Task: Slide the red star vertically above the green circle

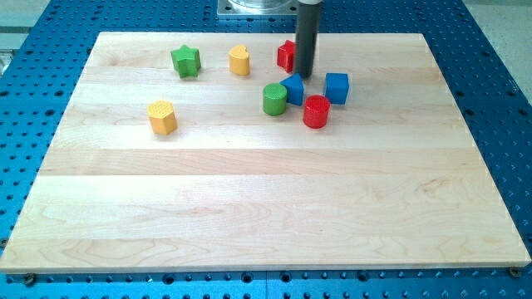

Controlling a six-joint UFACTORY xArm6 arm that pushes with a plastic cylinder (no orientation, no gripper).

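The red star (285, 55) sits near the view's top, partly hidden behind my rod. The green circle (274, 99), an upright cylinder, stands below it and slightly to the left. My tip (304, 75) rests on the board just right of the red star and above the blue triangle-like block (293, 88), which touches the green circle's right side.
A blue cube (337, 87) and a red cylinder (316, 111) lie right of the green circle. A green star (186, 61) and a yellow heart (239, 60) sit at the top left. A yellow hexagon (162, 117) lies at the left. The wooden board (266, 208) rests on a blue perforated table.
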